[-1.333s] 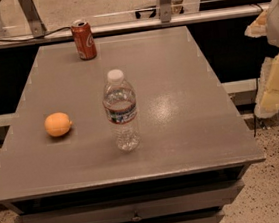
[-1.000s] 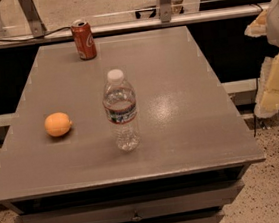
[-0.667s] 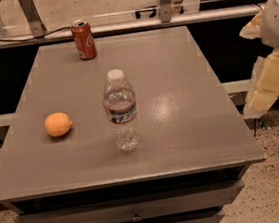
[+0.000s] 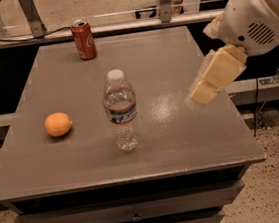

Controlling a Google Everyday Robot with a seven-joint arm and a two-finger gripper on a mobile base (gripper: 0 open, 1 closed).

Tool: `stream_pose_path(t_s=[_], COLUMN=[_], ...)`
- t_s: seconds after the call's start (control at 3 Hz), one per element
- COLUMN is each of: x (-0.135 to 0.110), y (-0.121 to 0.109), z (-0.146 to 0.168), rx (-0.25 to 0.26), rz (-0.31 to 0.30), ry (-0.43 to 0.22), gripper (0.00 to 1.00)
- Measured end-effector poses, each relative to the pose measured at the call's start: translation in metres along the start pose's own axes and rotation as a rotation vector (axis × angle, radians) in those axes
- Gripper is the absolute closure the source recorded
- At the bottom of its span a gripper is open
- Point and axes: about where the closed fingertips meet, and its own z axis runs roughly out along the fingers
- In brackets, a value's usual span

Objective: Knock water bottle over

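The water bottle (image 4: pixel 121 110) stands upright near the middle front of the grey table (image 4: pixel 183 143). It is clear ribbed plastic with a white cap and a red, white and blue label band. My gripper (image 4: pixel 203 92) is cream-coloured and hangs from the white arm (image 4: pixel 252 15) at the right. It is above the table's right side, to the right of the bottle and well apart from it, at about label height.
A red soda can (image 4: pixel 83 39) stands upright at the table's far left. An orange fruit (image 4: pixel 58 124) lies at the left, near the bottle. Metal rails and frame legs (image 4: pixel 164 0) run behind the table. Drawers sit below the front edge.
My arm and gripper have swung left from beyond the table's right edge to over its right side, closer to the bottle. The bottle, can and orange have not moved.
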Motion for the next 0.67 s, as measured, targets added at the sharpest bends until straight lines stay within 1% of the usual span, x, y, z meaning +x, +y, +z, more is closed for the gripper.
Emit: stream_pose_path(t_s=[0.33, 0.67], x=[-0.024, -0.035], y=[0.011, 0.024], z=[0.022, 0.051], rx=[0.007, -0.003], rz=[0.041, 0.092], ry=[-0.112, -0.208], gripper=[0.00, 0.00])
